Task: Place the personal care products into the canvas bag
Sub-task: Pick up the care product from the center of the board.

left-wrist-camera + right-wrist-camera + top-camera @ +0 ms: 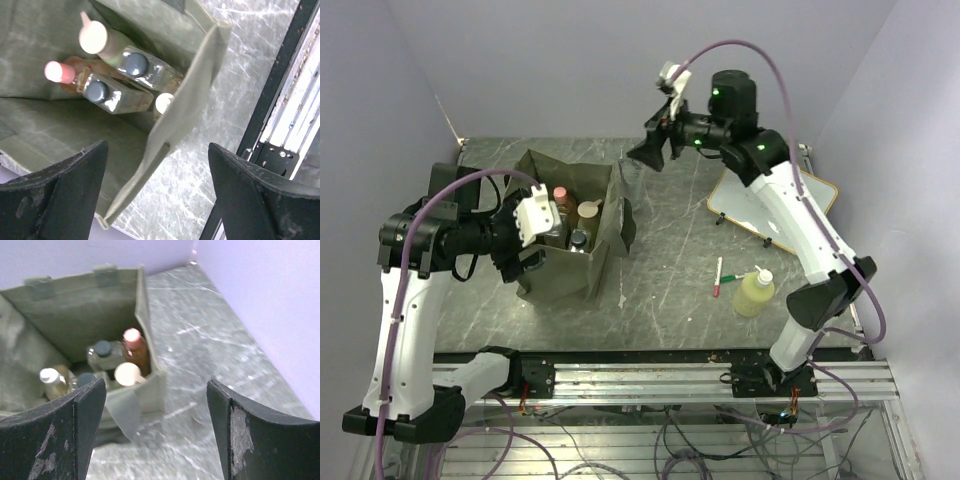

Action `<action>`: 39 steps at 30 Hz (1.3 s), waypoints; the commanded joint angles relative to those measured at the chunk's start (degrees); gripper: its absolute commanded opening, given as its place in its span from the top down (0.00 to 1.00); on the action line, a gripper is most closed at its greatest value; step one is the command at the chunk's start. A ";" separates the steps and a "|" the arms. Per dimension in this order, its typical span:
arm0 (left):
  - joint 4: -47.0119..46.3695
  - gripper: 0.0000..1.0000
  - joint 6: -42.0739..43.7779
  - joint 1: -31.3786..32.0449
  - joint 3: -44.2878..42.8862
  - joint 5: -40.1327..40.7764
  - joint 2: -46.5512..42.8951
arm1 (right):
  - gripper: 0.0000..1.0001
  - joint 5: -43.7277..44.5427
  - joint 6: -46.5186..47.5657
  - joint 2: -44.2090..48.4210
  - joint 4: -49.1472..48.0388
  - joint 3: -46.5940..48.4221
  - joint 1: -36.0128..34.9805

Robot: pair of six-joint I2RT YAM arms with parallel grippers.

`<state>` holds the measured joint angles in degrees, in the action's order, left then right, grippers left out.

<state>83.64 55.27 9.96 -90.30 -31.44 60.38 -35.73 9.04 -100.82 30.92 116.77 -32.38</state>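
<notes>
The olive canvas bag (565, 230) stands open left of centre. Several bottles stand inside it: two clear ones with dark caps (136, 64), an amber one with a pink cap (56, 71), a beige-capped one (93, 37) and a white-capped one (164, 102). They also show in the right wrist view (132, 337). A pale yellow-green bottle (755, 292) stands on the table at the right. My left gripper (520, 258) (157, 200) is open and empty above the bag's near wall (185, 115). My right gripper (642, 155) (156, 430) is open and empty, raised behind the bag.
A red and a green marker pen (718, 275) lie beside the pale bottle. A wooden-framed whiteboard (770, 205) lies at the back right. The bag's strap handle (625, 225) hangs off its right side. The metal rail (660, 380) runs along the near edge.
</notes>
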 commanded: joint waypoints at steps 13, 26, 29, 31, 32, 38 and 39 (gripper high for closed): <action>-13.88 0.13 -20.87 1.71 -19.24 1.21 15.86 | 0.19 15.25 10.94 19.64 17.74 -16.84 14.02; -24.26 0.07 -27.25 3.24 -24.54 6.21 24.51 | 0.20 25.61 22.95 31.84 41.80 -31.81 21.56; -24.17 0.08 -26.59 4.02 -24.25 6.43 25.48 | 0.20 26.27 25.22 33.98 44.73 -36.65 23.74; -24.13 0.09 -26.44 4.40 -24.45 6.39 26.03 | 0.21 26.17 25.54 34.71 45.87 -39.89 24.50; -24.08 0.10 -26.25 4.45 -24.74 6.50 26.17 | 0.21 25.75 25.58 34.83 46.13 -41.15 24.79; -23.31 0.10 -24.07 4.55 -26.19 6.96 27.23 | 0.26 23.43 25.49 33.70 45.27 -46.58 24.92; -23.14 0.11 -23.70 4.54 -26.11 6.77 27.25 | 0.27 23.23 25.50 33.36 44.93 -47.29 24.91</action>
<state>61.06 30.04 14.04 -114.24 -25.15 87.37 -11.20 33.30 -66.89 75.29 71.66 -7.92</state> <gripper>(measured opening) 0.900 0.750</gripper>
